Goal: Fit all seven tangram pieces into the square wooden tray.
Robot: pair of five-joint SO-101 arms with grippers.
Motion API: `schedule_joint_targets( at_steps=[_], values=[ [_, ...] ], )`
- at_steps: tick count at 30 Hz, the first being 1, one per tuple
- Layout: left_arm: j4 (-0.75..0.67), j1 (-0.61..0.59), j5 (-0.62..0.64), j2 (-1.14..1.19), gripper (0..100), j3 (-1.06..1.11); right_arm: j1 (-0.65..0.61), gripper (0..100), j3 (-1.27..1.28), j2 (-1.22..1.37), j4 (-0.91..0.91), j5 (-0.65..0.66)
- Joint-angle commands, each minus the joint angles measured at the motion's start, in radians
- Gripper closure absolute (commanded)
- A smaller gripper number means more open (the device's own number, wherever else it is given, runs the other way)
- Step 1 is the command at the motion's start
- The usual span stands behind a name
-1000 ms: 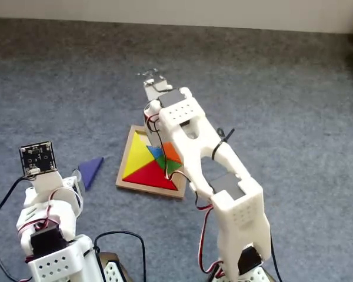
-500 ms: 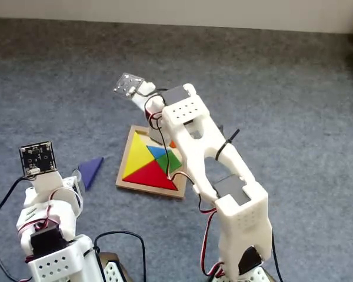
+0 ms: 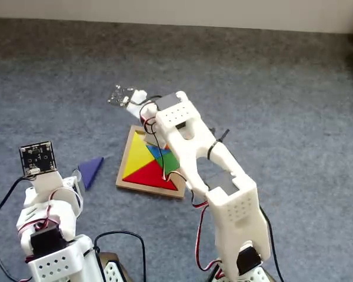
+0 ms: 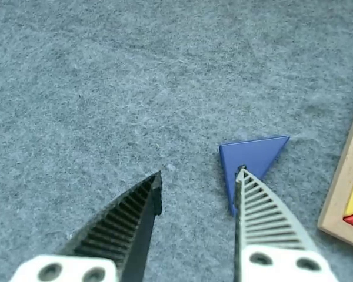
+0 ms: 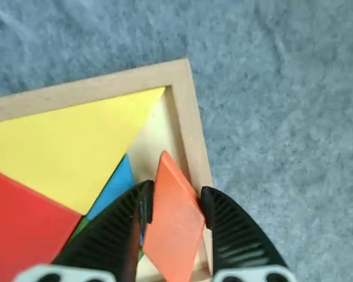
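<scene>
The square wooden tray [image 3: 125, 182] lies on the carpet and holds a yellow triangle [image 3: 137, 158], a red triangle [image 3: 148, 175], a blue piece [image 3: 156, 151] and a green piece [image 3: 171, 162]. The right arm [image 3: 182, 126] stretches over the tray's far side. My right gripper [image 5: 175, 189] is shut on an orange parallelogram [image 5: 173, 226], tilted over the bare corner by the tray rim [image 5: 188, 117], next to the yellow triangle [image 5: 65, 147]. A dark blue triangle [image 4: 250, 157] lies on the carpet left of the tray. My left gripper [image 4: 198, 179] is open over it, the white fingertip at the triangle's edge.
Grey carpet [image 3: 270, 88] surrounds the tray on every side. The left arm's base [image 3: 47, 235] and cables sit at the near left. A tray corner [image 4: 341, 202] shows beside the dark blue triangle [image 3: 91, 170].
The right arm's wrist has swung left over the tray's far corner, and only a bit of the orange piece still shows in the high view. The left arm has kept still.
</scene>
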Motion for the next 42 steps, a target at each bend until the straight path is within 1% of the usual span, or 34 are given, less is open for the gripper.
schedule_joint_targets(
  at_steps=[1,3,6,8,10,14,19,24,27,31,35,42],
  values=[
    [-0.018,-0.010,-0.006,-0.008,79,-0.007,-0.013,94.6,-0.062,-0.002,-0.058,0.009],
    [-0.018,-0.010,-0.006,-0.008,79,-0.007,-0.019,93.8,-0.062,-0.010,-0.056,0.006],
    [-0.018,-0.010,-0.006,-0.008,79,-0.007,-0.028,87.1,-0.068,-0.035,-0.012,-0.003],
    [-0.018,-0.010,-0.006,-0.008,79,-0.007,-0.033,83.0,-0.070,-0.062,0.025,-0.064],
    [-0.018,-0.010,-0.006,-0.008,79,-0.007,-0.035,81.0,-0.070,-0.093,0.054,-0.110],
    [-0.018,-0.010,-0.006,-0.008,79,-0.007,-0.025,81.0,-0.070,-0.137,0.094,-0.152],
    [-0.018,-0.010,-0.006,-0.008,79,-0.007,0.035,81.0,-0.068,-0.142,0.091,-0.216],
    [-0.018,-0.008,-0.006,-0.008,79,-0.007,0.059,81.0,-0.061,-0.131,0.091,-0.219],
    [-0.018,-0.007,-0.008,-0.008,79,-0.007,0.073,81.0,-0.070,-0.068,0.091,-0.221],
    [-0.018,-0.007,-0.008,-0.008,79,-0.005,0.074,81.0,-0.070,0.013,0.113,-0.221],
    [-0.018,-0.007,-0.008,-0.008,79,-0.005,0.065,81.0,-0.073,0.013,0.173,-0.221],
    [-0.018,-0.005,-0.008,-0.008,79,-0.005,0.025,81.1,-0.071,0.021,0.185,-0.221]
  ],
)
